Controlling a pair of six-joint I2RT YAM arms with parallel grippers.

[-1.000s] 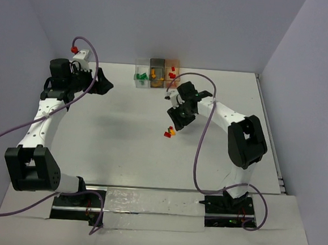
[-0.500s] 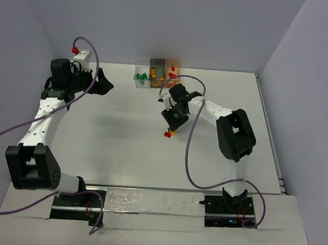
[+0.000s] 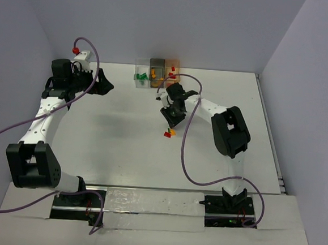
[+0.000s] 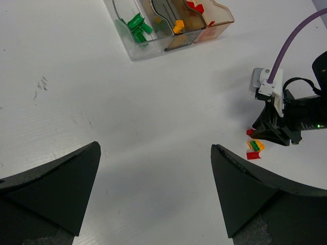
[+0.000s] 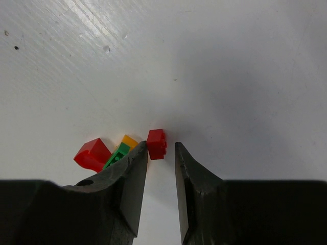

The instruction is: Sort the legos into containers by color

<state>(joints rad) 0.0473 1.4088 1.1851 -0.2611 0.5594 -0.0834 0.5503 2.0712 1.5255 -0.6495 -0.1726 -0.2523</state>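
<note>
Top external view showed the left gripper [image 3: 103,82] hanging over the far left of the table [image 3: 117,136], jaws spread as wide as they go and holding nothing; to its right, along the back edge, stood the three containers in a row: the clear box [image 4: 127,45] with green legos [image 4: 137,25] in it, the dark grey box [image 4: 176,42] with an orange-yellow brick [image 4: 179,24], and the orange-tinted box [image 4: 218,21] with red bricks [image 4: 194,6]. Further right, the right gripper [image 5: 160,145] pointed down at a small loose heap in front of those boxes; in the right wrist view the heap ran from a larger red brick [image 5: 93,154], through a green brick [image 5: 116,155] touching a loose orange-yellow one [image 5: 129,141], to a small red brick [image 5: 157,143] at the mouth of the jaws. The jaws stood only narrowly apart; one finger met or nearly met that brick, a gap showed on its other side, and nothing was clamped yet; whether the tips touched the table could not be told.

The step in hand looked to be the pick of the small red brick. Done well, it would mean shifting sideways until the brick sat centred between the pads and clear of the green brick; the tips should reach the table before closing; then a slow squeeze, a straight lift, and the carry to the orange-tinted box.
</note>
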